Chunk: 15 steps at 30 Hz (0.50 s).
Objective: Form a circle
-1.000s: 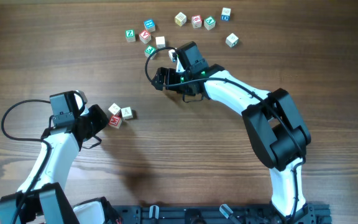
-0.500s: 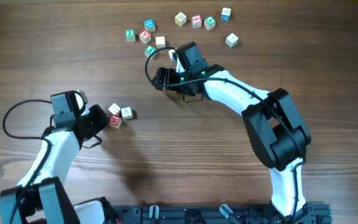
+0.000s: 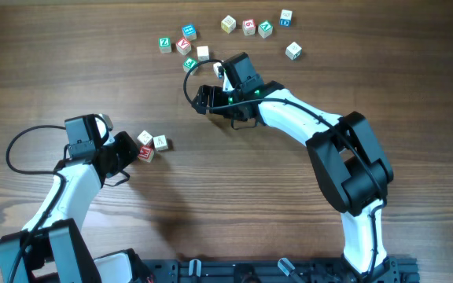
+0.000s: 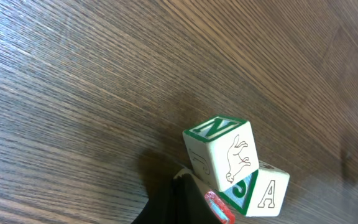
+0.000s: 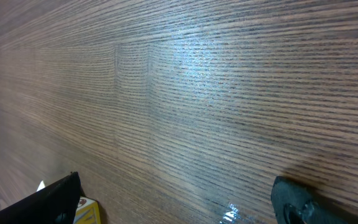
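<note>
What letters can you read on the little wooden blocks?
"N": green, on the top face of the front cube, which also has an animal drawing on its side.
"A": on the pale side of the second cube.
The green face next to that "A" is partly hidden, but an "S" can be read on it.
Some of the scattered blocks in the overhead view have letters too small to read.

Glossy white shells and bulky black joint housings make up the left arm (image 3: 68, 189) and the right arm (image 3: 297, 118). A thin black cable (image 3: 10, 153) loops from the left wrist, and a second black cable (image 3: 187, 83) from the right, beside a small green light (image 3: 230, 100). The left claw (image 3: 132, 152) and the right claw (image 3: 204, 98) are matte black.
</note>
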Tool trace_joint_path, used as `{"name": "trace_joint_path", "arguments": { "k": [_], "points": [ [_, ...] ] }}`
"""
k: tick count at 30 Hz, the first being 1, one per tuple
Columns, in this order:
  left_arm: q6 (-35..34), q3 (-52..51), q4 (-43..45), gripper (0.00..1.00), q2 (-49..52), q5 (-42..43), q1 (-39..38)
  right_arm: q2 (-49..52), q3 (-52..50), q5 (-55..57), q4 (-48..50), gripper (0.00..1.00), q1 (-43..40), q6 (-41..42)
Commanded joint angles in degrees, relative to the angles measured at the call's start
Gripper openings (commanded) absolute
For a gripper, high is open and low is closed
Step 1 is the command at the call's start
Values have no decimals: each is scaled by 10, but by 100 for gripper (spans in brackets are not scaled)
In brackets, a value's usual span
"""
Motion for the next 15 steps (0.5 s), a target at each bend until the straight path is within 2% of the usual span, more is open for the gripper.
{"name": "trace_joint_path", "arguments": {
  "k": [1,15],
  "points": [
    [5,-6,2,4,5,16,2,40,-30,57,-21,99,-10,10],
    [5,-6,-18,4,5,11,2,40,-30,56,-21,99,-10,10]
  ]
}}
